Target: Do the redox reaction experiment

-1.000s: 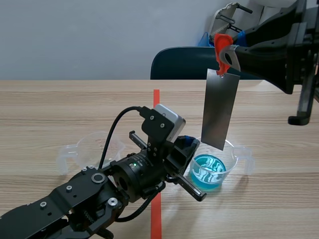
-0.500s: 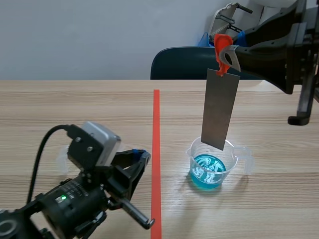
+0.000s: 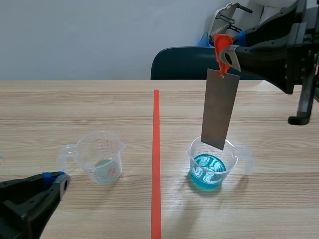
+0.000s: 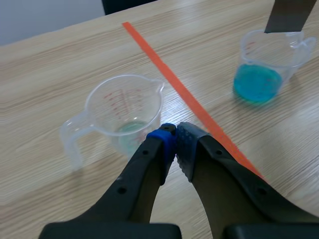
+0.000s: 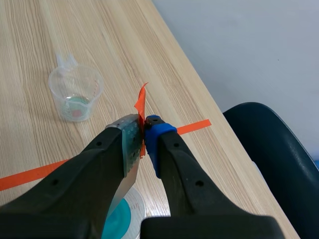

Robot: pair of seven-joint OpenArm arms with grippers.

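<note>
A grey metal strip (image 3: pixel 219 109) hangs upright from an orange tab (image 3: pixel 222 46), and my right gripper (image 3: pixel 228 52) is shut on that tab (image 5: pixel 141 105). The strip's lower end is level with the rim of a clear beaker of blue liquid (image 3: pixel 211 167), above the liquid. A second clear beaker (image 3: pixel 102 158), with only a faint residue inside, stands left of the tape line. My left gripper (image 3: pixel 56 181) is low at the near left, shut on nothing. In the left wrist view its fingertips (image 4: pixel 174 138) meet just short of that beaker (image 4: pixel 124 112).
An orange-red tape line (image 3: pixel 156 159) runs down the middle of the wooden table between the two beakers. A dark blue chair (image 3: pixel 182 62) stands behind the far edge. The blue beaker (image 4: pixel 259 69) lies ahead and right of the left gripper.
My left arm has pulled back from beside the blue beaker to the near left corner, uncovering the left beaker. The right arm and the strip have stayed put.
</note>
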